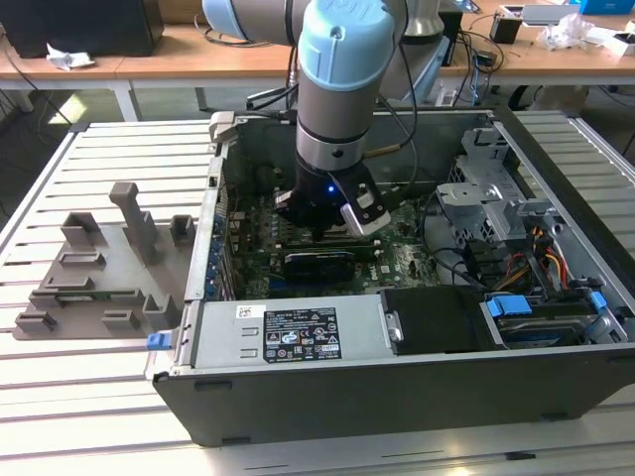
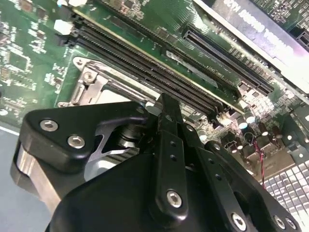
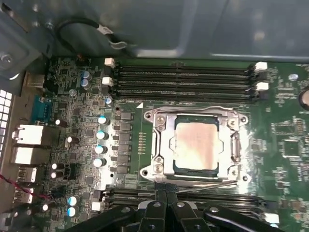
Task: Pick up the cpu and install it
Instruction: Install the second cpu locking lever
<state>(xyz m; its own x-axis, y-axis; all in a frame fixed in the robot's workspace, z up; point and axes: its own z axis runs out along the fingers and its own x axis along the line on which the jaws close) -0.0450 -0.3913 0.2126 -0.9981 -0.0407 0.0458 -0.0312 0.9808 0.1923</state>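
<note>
The cpu (image 3: pixel 195 145), a flat square chip with a pale metal top, lies in the motherboard socket, bordered by the silver socket frame (image 3: pixel 161 145). A thin socket lever (image 3: pixel 207 184) runs along the frame's edge nearest the gripper. My gripper (image 3: pixel 163 189) is shut with nothing between its fingers, and its tips sit just off that edge beside the lever. In the second wrist view the gripper (image 2: pixel 166 104) hangs close above the board, partly covering the socket frame (image 2: pixel 91 79). In the exterior view the gripper (image 1: pixel 327 223) is low inside the open computer case (image 1: pixel 556 159).
Black memory slots (image 3: pixel 183 79) run along the far side of the socket. A power supply (image 1: pixel 288 332) lines the case's near wall. A drive cage (image 1: pixel 486 198) and cables are at the exterior view's right. A grey tray (image 1: pixel 99 268) with upright blocks sits outside the case.
</note>
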